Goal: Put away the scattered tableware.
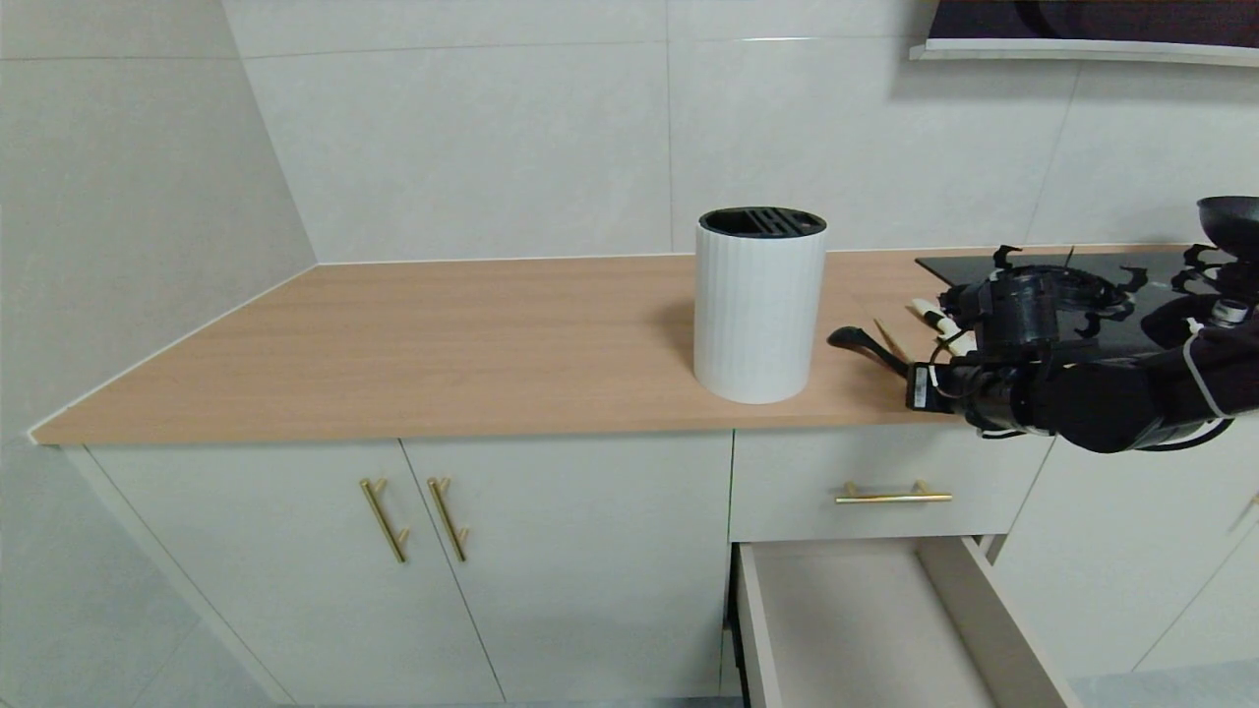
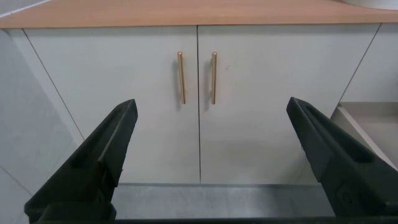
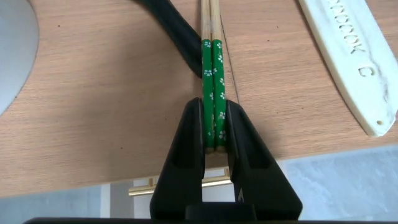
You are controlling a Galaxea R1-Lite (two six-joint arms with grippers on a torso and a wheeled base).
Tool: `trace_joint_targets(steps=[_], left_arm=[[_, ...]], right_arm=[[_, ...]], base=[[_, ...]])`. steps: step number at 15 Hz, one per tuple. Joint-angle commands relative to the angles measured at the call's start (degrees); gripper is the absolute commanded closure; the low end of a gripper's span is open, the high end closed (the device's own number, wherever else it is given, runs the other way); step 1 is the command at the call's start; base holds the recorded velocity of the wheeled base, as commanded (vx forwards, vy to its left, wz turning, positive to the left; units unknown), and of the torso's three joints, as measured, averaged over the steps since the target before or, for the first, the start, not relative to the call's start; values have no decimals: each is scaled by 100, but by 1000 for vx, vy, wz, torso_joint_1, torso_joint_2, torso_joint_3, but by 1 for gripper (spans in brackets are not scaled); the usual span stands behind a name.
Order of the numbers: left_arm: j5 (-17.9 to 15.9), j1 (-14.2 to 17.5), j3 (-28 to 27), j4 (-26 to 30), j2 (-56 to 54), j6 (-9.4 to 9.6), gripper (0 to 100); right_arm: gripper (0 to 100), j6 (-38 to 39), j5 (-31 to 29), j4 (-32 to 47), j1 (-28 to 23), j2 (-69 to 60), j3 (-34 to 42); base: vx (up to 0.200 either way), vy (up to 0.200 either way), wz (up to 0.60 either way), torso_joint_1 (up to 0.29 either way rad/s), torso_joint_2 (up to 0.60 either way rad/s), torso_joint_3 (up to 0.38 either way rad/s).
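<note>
A pair of wooden chopsticks (image 3: 211, 68) with green flowered ends lies on the wooden counter (image 1: 443, 334). My right gripper (image 3: 214, 117) is shut on their green ends at the counter's front edge. In the head view this gripper (image 1: 915, 382) is just right of the white ribbed utensil holder (image 1: 759, 305). A black utensil (image 3: 173, 30) lies beside the chopsticks, touching them, and a white handled piece (image 3: 349, 62) lies on their other side. My left gripper (image 2: 211, 109) hangs open and holds nothing, low in front of the cabinet doors (image 2: 199, 118).
A black stove top (image 1: 1062, 285) with pan supports sits at the counter's right end. Below the right gripper a drawer (image 1: 856, 629) stands pulled out. A shut drawer with a gold handle (image 1: 890, 495) is above it. The counter left of the holder is bare wood.
</note>
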Motion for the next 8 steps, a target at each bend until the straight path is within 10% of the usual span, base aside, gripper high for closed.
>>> trace_joint_targets(steps=[1,8], left_arm=[[3,1,0,0,9,-7,0],[3,1,0,0,9,-7,0]], right_arm=[[100,-1,-1,-1,2,-53,-1],[100,25,8,8,512,-1679,1133]], base=[[0,0,0,0,0,0],[0,0,0,0,0,0]])
